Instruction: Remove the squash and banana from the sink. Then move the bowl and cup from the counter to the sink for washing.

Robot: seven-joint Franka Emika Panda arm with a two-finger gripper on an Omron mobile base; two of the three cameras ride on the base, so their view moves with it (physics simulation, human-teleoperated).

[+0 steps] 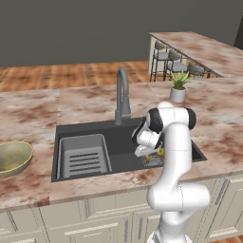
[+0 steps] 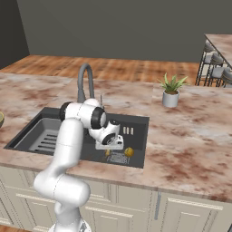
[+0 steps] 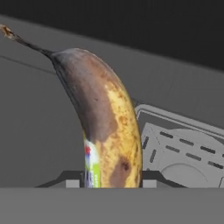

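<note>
Fingers [image 3: 74,181] sit on either side of the banana [image 3: 105,127] at the bottom of the hand view, close to its flanks, so the gripper [image 3: 111,183] reads as straddling the fruit, not clearly clamped on it. The banana fills the middle of that frame, stem tip at the upper left, brown skin mottled with yellow, a small sticker near its lower end.

In the right base view the gripper [image 2: 110,147] is down inside the sink [image 2: 136,120] at the lower middle of the frame, above the drain, with a yellow lump just to its right that may be the squash [image 2: 129,152]; it is too small to be sure. So the step in hand looks like clearing the banana out of the basin, and the squash seems not yet removed. The next move calls for a sure grip, a lift straight up over the sink wall, then a carry to bare counter [image 1: 95,102].

At the left edge of the left base view the bowl [image 1: 14,156] rests on the counter, well apart from the sink. A ribbed tray [image 1: 84,155] sits in the basin's left part, the faucet [image 1: 122,95] behind it, a potted plant [image 1: 179,88] at the upper right. Beyond are a wood floor, bar stools [image 1: 173,64] and a dark wall.
</note>
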